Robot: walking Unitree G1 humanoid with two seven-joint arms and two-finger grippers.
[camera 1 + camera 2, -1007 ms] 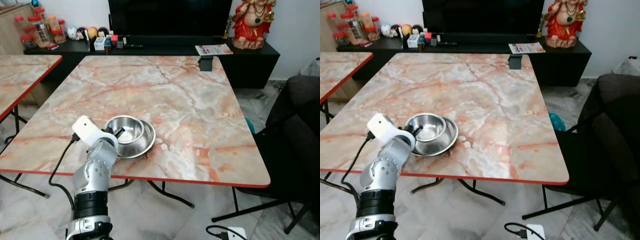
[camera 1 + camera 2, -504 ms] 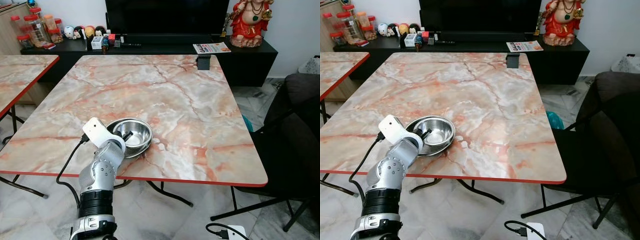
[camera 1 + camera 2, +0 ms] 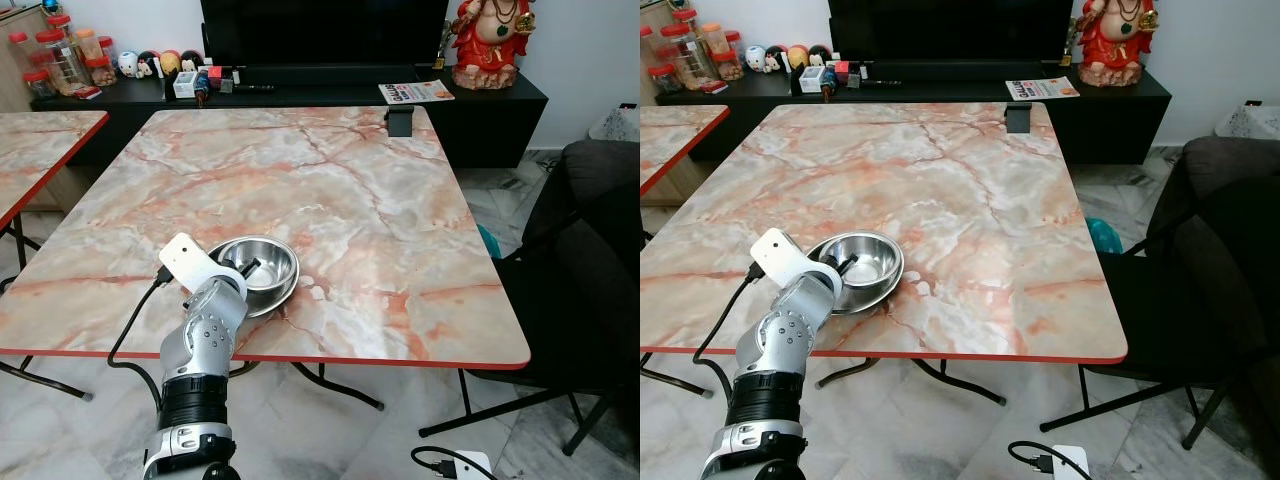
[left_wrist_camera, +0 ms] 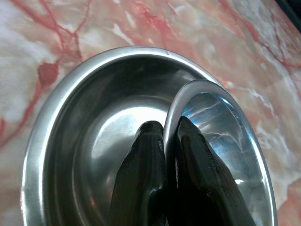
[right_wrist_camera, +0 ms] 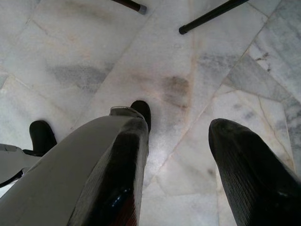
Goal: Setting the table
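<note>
Left pincer (image 4: 164, 141) pinched the rim of my small shiny steel bowl (image 3: 263, 262), nested in the wider steel dish (image 4: 70, 141), shifted a little to the right (right pincer (image 5: 178, 155) spread, idle).

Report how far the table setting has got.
Done: two nested steel bowls, a smaller bowl inside a larger bowl, sit on the marble table near its front edge.

In hand: the left claw is pinched on the smaller bowl's rim.

Left: the bowls are not yet separated or spread to places. The right claw hangs open over the floor.
</note>
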